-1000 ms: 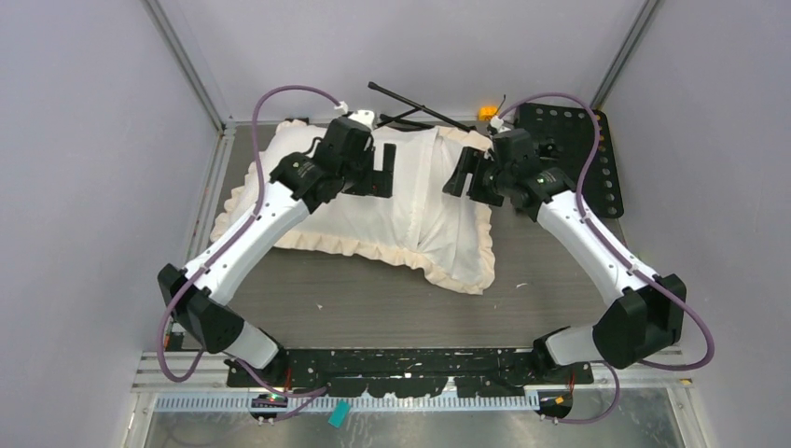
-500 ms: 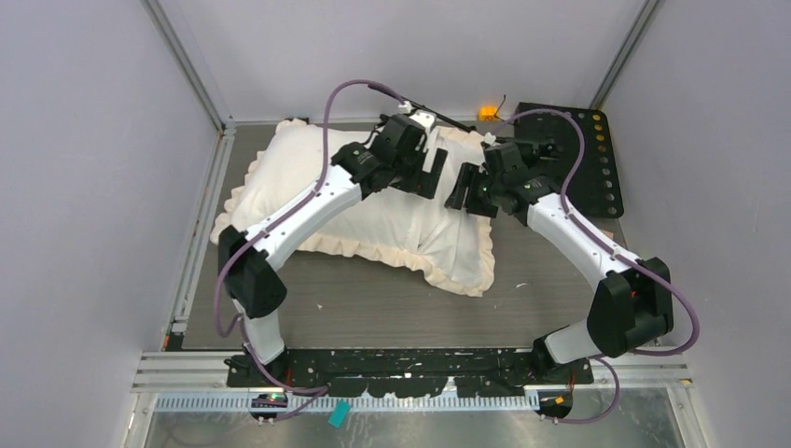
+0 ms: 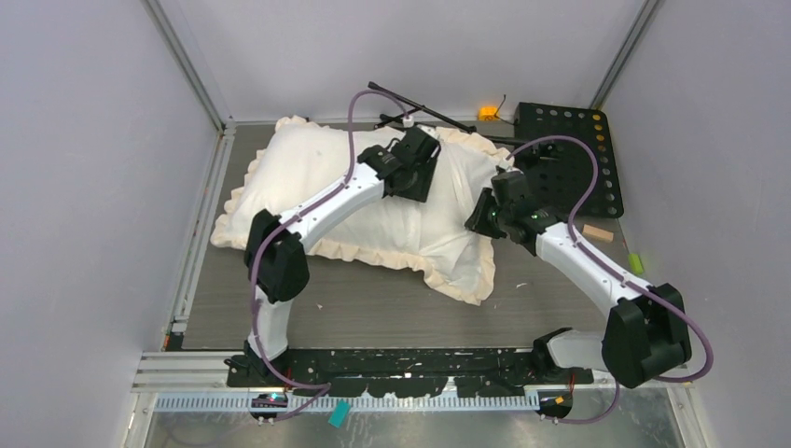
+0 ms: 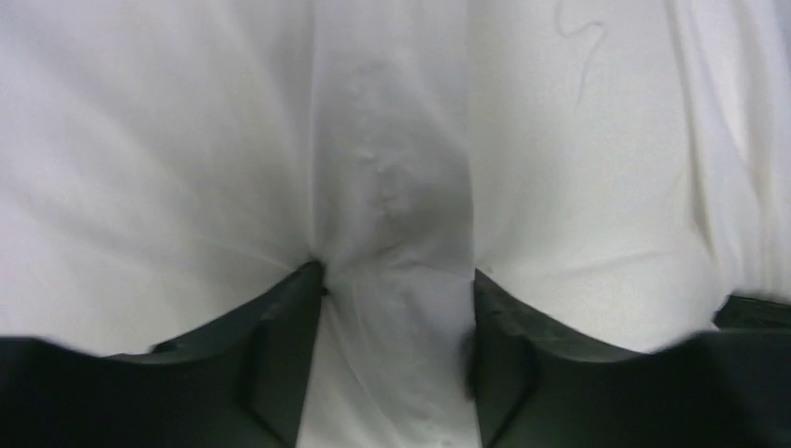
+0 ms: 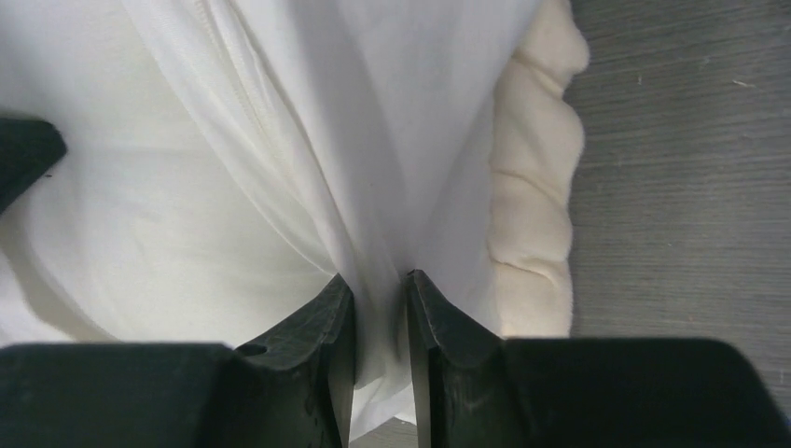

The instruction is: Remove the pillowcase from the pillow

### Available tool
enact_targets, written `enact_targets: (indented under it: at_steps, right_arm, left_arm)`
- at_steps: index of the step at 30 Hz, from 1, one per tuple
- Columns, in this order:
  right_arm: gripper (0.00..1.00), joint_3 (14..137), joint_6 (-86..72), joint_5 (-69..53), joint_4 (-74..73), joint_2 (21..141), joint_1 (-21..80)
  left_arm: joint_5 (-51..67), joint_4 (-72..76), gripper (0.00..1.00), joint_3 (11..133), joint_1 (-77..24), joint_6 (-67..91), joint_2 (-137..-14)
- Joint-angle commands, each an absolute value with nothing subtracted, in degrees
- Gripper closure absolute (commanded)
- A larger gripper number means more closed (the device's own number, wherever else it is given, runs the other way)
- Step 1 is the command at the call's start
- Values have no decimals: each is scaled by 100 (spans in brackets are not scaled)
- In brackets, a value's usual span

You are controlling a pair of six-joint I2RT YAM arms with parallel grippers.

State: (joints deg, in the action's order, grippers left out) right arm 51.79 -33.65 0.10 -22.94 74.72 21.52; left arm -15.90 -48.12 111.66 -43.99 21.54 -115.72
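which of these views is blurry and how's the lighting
left wrist: soft all over, pillowcase nearly on the lens, fingers smeared dark; right wrist: sharp, seam and table grain crisp; top external: even light, mild shadows, no glare

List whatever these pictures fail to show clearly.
- Pillow: all views, covered by the pillowcase; none surely visible.
- Left tool: left wrist view blurred; gripping or only pressing the fabric, unclear.
- Pillowcase underside: top view, hidden against the table.
- Small tan item near the table's right side: top view, too small to identify.
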Motion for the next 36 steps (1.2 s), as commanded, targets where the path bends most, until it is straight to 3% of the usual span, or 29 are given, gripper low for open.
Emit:
enact_targets:
  at_steps: [1, 4, 14, 19, 22, 25, 32, 36]
  right_arm:
    - [71, 4874, -3365, 266, -2415, 7159, 2142]
    - [71, 4733, -3348, -243, -2313, 7203, 2157]
    - [63, 4742, -3620, -457, -1999, 7358, 2893]
    - [44, 4665, -3674, -605, -1832, 7334, 2915]
    - [40, 4562, -3666, -705, -1706, 7193, 2913]
    - [43, 4510, -3657, -772, -1592, 7044, 2917]
    - [59, 4356, -3840, -560, -1367, 6733, 2916]
    - [63, 4185, -3998, -499, -1178, 6585, 2914]
  left_arm:
    - [-2328, -4987, 53, 10099, -4003, 2416, -10857]
    - [-2361, -4735, 69, 9342, -3763, 2432, -10296]
    - [-2488, -4783, 71, 8358, -3040, 2023, -9033]
    - [-1425, -4961, 53, 8660, -3197, 1814, -8695]
    - [-1566, -4992, 37, 8849, -3809, 1717, -8405]
    - [-1510, -5076, 26, 9088, -4307, 1878, -8300]
    - [-1613, -4811, 16, 9401, -5168, 2177, -8822]
    - [-1883, -4926, 12, 9903, -5375, 2189, -9534]
